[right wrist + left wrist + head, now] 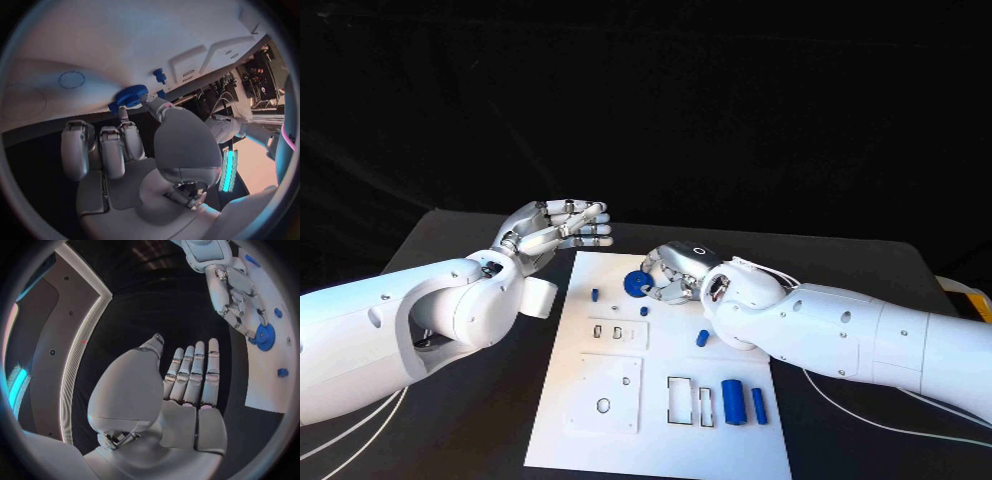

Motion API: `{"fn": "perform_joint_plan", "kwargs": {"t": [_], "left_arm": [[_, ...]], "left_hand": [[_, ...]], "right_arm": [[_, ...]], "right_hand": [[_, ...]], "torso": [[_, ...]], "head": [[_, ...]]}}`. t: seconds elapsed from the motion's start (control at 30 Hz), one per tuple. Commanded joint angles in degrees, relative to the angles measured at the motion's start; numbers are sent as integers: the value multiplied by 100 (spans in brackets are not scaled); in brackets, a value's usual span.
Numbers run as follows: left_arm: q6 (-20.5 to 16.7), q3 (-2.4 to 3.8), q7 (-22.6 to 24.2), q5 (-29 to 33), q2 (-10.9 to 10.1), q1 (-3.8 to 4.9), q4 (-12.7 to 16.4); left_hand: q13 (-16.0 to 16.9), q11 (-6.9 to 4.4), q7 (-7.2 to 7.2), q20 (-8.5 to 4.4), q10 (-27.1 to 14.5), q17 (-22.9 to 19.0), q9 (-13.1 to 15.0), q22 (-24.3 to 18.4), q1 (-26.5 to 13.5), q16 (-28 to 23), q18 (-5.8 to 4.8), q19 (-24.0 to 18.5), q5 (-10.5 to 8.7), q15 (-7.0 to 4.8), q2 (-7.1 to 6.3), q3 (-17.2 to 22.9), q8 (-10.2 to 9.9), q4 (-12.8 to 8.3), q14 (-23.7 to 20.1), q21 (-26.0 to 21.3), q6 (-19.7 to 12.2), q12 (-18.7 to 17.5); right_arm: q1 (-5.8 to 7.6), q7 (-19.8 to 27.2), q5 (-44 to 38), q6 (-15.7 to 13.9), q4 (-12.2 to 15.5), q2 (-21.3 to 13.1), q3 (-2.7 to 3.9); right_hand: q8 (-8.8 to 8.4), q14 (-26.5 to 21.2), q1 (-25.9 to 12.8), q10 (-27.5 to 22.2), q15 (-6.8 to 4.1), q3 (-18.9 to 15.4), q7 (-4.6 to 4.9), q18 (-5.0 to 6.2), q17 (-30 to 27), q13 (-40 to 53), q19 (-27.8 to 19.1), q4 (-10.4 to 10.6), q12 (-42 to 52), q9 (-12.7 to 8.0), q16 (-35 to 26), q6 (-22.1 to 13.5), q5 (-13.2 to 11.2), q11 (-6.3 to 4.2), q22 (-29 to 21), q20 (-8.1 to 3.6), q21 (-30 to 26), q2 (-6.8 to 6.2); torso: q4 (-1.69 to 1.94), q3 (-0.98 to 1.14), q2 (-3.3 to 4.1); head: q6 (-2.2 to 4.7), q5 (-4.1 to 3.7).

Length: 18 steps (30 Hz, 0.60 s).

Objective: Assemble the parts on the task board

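The right hand (678,272) lets go of a blue gear (638,284) on the task board (661,440), the left hand (560,228) spreads released, and most parts seem unassembled.

On the task board (574,440): gear (638,284) at the far end, pegs (731,401) near right, table (444,240) beneath
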Motion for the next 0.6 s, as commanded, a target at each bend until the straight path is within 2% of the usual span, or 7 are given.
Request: {"fn": "perform_joint_plan", "kwargs": {"t": [0.03,0.13,0.23,0.37,0.43,0.5,0.6], "left_arm": [[77,5,22,15,-11,8,-11],[75,5,23,15,-24,8,-27],[78,5,25,15,-34,8,-38],[90,4,27,15,-36,8,-40],[98,4,31,15,-47,7,-37],[104,4,34,15,-53,7,-47],[114,4,33,15,-41,7,-75]], "left_hand": [[-1,13,206,5,-4,5,-10,-8,45,-24,69,-37,-18,31,-6,35,-25,4,-17,-20,-43,-20],[-1,13,206,5,-4,5,-10,-8,45,-24,69,-37,-18,31,-6,35,-25,4,-17,-20,-43,-20],[-2,13,205,6,-7,7,-10,-10,49,-28,69,-41,-18,32,-8,35,-28,4,-18,-22,-46,-24],[-2,13,205,6,-7,7,-10,-10,49,-28,69,-41,-18,32,-8,35,-28,4,-18,-22,-46,-24],[-2,13,205,7,-7,8,-11,-11,49,-29,69,-43,-19,33,-10,35,-28,5,-19,-23,-47,-25],[-2,13,204,7,-7,9,-11,-12,50,-30,69,-44,-19,33,-10,35,-29,5,-19,-23,-47,-25],[-2,13,204,8,-7,9,-11,-12,50,-30,69,-45,-19,33,-10,35,-29,5,-19,-24,-47,-26]], "right_arm": [[20,342,261,-642,228,-230,10],[63,478,436,-800,454,-488,20],[136,588,634,-798,706,-829,30],[262,913,925,-561,1075,-1469,35],[300,1094,1045,-404,1236,-1796,35],[323,1264,1236,-268,1345,-2059,35],[341,1524,1818,-52,1446,-2408,33]], "right_hand": [[-5,565,2,35,3,26,-12,-33,1349,380,55,14,27,-5,38,7,36,1,538,-5,23,-14],[-42,565,27,27,9,22,1,-33,1347,372,52,-5,22,-17,37,-34,6,11,535,-5,18,-38],[-62,564,24,26,15,5,8,-33,1342,371,53,-4,21,-23,37,-50,-38,19,538,-1,19,-56],[-55,566,131,13,16,52,5,-32,1353,362,47,-65,13,-18,39,-4,-28,16,535,3,11,-29],[-50,567,206,7,16,73,1,-38,1358,358,63,-114,8,-13,40,31,-41,13,562,2,30,-35],[-57,568,312,6,14,88,2,-40,1367,358,64,-188,7,-13,41,64,-122,13,573,2,32,-61],[-110,572,476,24,19,78,14,-46,1383,383,76,-327,25,-29,45,11,-255,21,598,4,46,-147]], "torso": [[-20,12,-14],[-45,18,-22],[-73,28,-34],[-81,39,-43],[-109,38,-51],[-138,52,-58],[-146,67,-62]], "head": [[11,14],[20,9],[20,-20],[-15,-113],[-15,-162],[-26,-196],[-17,-253]]}}
